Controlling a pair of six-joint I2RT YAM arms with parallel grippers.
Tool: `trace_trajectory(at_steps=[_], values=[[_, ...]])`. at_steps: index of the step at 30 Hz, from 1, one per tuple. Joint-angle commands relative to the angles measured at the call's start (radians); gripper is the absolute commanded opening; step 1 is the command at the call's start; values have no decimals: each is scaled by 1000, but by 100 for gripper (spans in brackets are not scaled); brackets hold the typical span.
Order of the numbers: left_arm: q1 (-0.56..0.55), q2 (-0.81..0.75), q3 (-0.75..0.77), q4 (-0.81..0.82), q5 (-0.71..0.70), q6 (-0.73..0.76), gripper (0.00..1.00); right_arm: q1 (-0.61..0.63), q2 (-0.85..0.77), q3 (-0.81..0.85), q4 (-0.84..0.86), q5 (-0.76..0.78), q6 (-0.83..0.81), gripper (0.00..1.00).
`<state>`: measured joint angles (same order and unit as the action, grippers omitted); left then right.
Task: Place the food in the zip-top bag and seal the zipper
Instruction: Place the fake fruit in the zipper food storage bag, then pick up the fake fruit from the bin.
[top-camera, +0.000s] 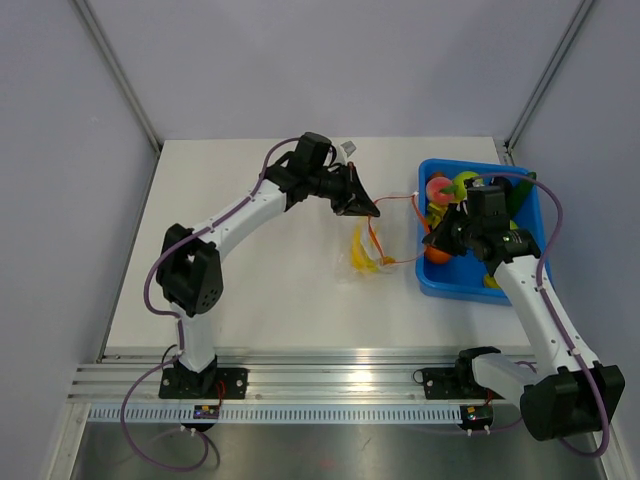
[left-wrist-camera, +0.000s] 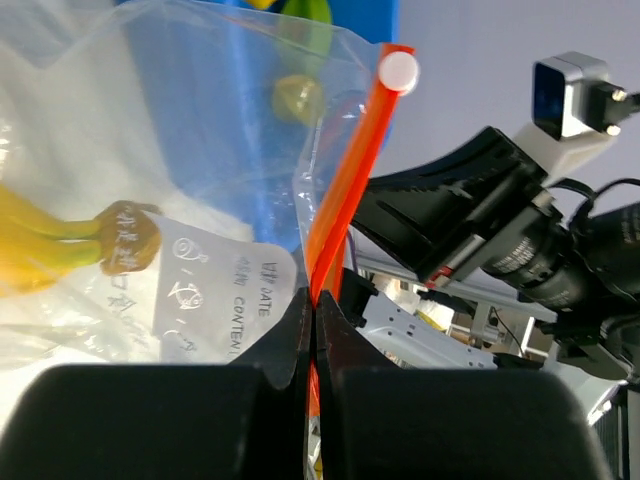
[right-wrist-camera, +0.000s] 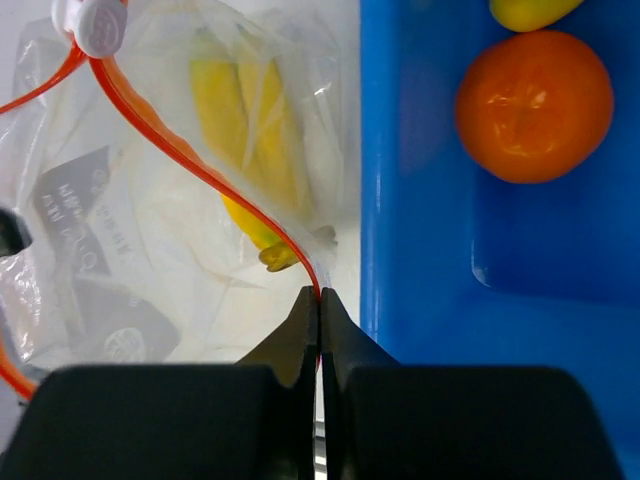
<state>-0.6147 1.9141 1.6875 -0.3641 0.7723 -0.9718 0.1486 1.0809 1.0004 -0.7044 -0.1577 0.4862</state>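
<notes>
The left gripper was clamped on the zipper, and the right gripper was pinched shut on the same strip, just beside the bin. The bag stretched between them, left of the bin, with bananas inside. A white slider sat on the strip. The peach lay in the bin, near the orange ball

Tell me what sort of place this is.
Probably a robotics lab test cell, not a kitchen: a white table walled by plain grey panels, a left arm and right arm mounted on an aluminium rail, and toy fruit in a blue bin.
</notes>
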Motion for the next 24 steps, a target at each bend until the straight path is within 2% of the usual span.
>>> trace_trajectory(at_steps=[1, 6, 7, 8, 10, 11, 14, 17, 20, 24], values=[[27, -53, 80, -160, -68, 114, 0, 5, 11, 49, 72, -94, 15, 0], [35, -107, 78, -200, -163, 142, 0, 6, 80, 106, 83, -54, 5, 0], [35, -110, 81, -203, -169, 143, 0, 6, 91, 116, 66, -49, -1, 5], [33, -106, 86, -211, -172, 145, 0, 6, 106, 139, 56, -45, -6, 33], [33, -104, 90, -223, -197, 151, 0, 6, 90, 152, 43, -14, -23, 60], [33, -104, 87, -223, -199, 150, 0, 6, 73, 158, 43, 35, -27, 77], [33, -104, 83, -219, -211, 151, 0, 8, 7, 158, 33, 113, -52, 92], [33, -104, 86, -219, -212, 156, 0, 5, -45, 139, 8, 298, -51, 94], [33, -102, 81, -216, -208, 159, 0, -9, -46, 104, -20, 389, -25, 93], [33, -105, 63, -197, -196, 154, 0, -86, 11, 24, -6, 339, 40, 93]])
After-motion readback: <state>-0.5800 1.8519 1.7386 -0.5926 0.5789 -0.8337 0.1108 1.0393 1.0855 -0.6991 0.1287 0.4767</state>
